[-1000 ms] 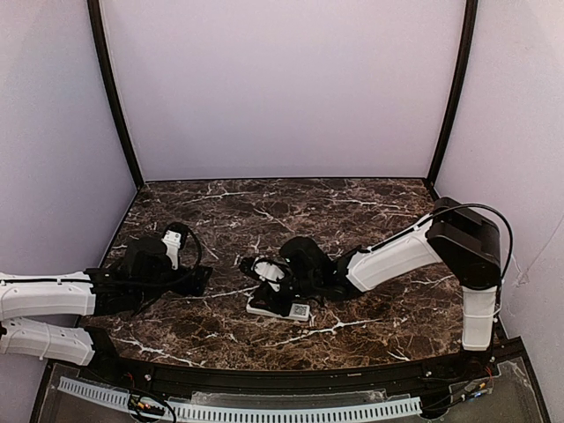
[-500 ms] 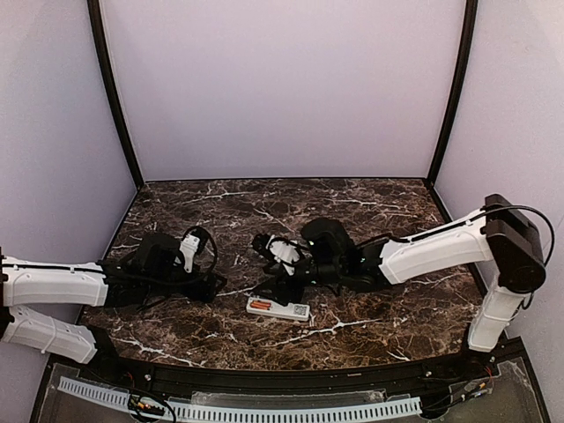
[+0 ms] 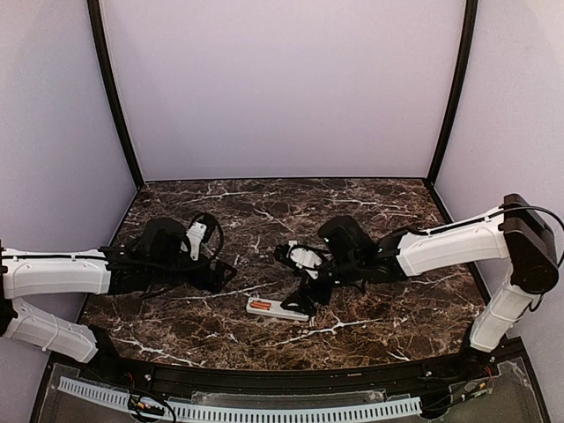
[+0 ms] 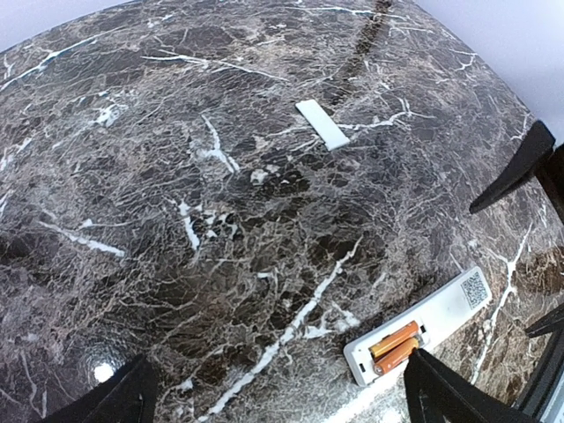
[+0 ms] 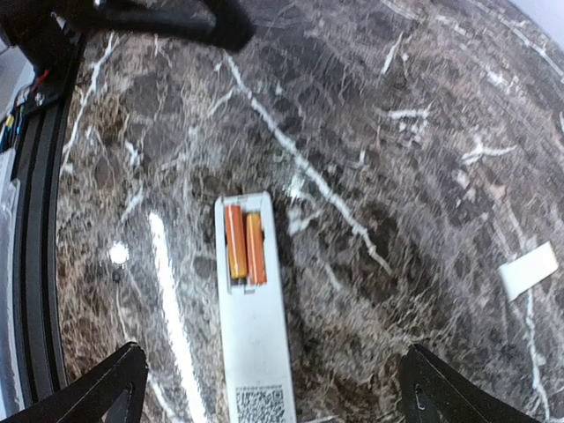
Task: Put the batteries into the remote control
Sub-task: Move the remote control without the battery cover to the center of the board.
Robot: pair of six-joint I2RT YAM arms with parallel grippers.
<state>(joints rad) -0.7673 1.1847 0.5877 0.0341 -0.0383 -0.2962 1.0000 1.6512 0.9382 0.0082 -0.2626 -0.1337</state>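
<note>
Shifted over last sec: right gripper (image 3: 301, 280) up and away from remote control (image 3: 278, 308); left gripper (image 3: 222, 272) farther in toward it. Nearest front edge of table (image 3: 388, 330), lying flat: remote control, w/ both batteries (image 5: 244, 244) side by side in slot at end toward left arm. Just beyond, both grippers spread wide, holding nothing, apart from remote control. Farther back, loose white cover (image 4: 322, 124). Loading prob. done; next likely fetching cover and closing slot, needing careful alignment.
</note>
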